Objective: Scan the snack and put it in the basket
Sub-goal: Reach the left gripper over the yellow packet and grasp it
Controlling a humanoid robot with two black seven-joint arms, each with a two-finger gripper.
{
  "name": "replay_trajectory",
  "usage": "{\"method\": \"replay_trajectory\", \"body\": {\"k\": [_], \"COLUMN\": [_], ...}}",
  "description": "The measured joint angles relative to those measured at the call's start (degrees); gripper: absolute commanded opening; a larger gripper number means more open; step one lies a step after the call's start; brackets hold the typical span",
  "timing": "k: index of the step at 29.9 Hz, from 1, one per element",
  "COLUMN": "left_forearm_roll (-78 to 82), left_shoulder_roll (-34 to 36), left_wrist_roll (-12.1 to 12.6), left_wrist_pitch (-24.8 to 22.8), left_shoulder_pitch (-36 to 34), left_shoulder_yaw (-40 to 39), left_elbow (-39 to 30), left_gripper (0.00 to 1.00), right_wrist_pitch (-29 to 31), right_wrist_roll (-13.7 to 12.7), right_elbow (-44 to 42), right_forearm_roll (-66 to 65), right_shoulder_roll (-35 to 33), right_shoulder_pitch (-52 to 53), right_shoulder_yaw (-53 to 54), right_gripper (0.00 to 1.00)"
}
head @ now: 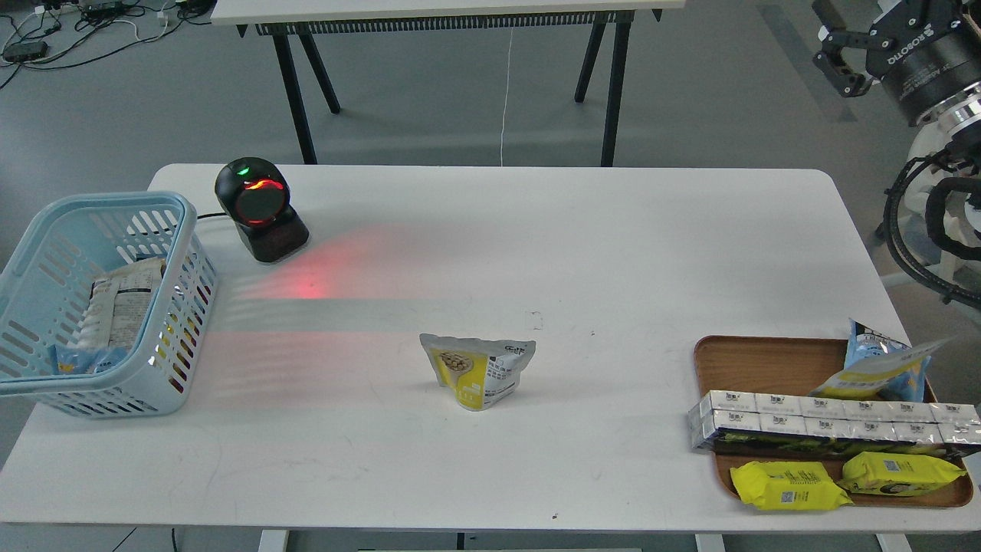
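Note:
The snack [479, 369], a small pouch with a white top and a yellow lower part, stands upright near the middle of the white table [536, 245]. The light blue basket [182, 322] stands at the table's left edge and holds a few packs. My right gripper [841, 60] is high at the top right, off the table and far from the snack. It is dark and seen at an angle, and its fingers are open. My left arm and gripper are out of view.
A black barcode scanner [260, 208] with a red window stands at the back left and casts red light on the table. A brown wooden tray [766, 356] at the front right holds silver boxes, yellow packs and a light-blue-and-yellow pouch.

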Motion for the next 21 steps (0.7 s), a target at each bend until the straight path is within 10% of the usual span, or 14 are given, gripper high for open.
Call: {"method": "replay_trajectory", "body": {"k": [11, 21], "left_forearm_roll": [21.93, 32.48], "left_shoulder_roll": [0.46, -2.94], "left_wrist_roll": [0.01, 0.02], "left_wrist_pitch": [0.02, 0.02], "left_shoulder_pitch": [-9.21, -9.85], "left_shoulder_yaw": [25.73, 32.88], "left_elbow": [-34.52, -40.19], "left_gripper": [0.95, 0.94], "right_wrist_pitch": [0.00, 0.00], "right_wrist_roll": [0.00, 0.00], "right_elbow": [-0.12, -0.05], "right_forearm_roll": [0.75, 0.67], "right_shoulder_roll": [0.10, -0.09], "right_shoulder_pitch": [-1.30, -1.54], "right_shoulder_yaw": [0.11, -0.47], "right_gripper": [0.99, 0.99]}}
